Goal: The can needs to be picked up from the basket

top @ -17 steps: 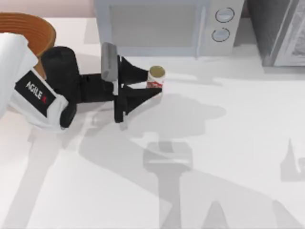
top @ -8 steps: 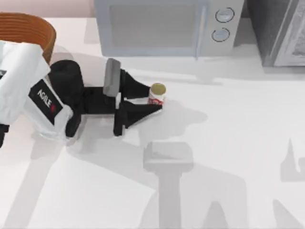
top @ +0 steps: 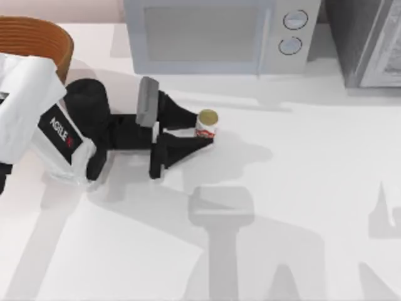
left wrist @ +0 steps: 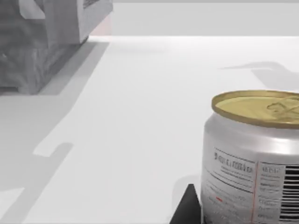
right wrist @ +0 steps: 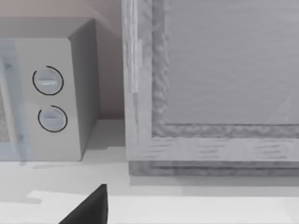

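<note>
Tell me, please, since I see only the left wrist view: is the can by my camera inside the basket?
Observer: No. In the top view the can is out over the white table, well apart from the basket in the far left corner.
Operator: Is the left tool around it?
Observer: Yes. The left tool has one finger on each side of the can, closed against it.
Operator: And the right arm?
Observer: The right tool faces the microwave and its dials.

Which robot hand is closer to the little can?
Left. The left hand has its fingers on either side of the can, which stands on the table. The right hand is off near the microwave.
</note>
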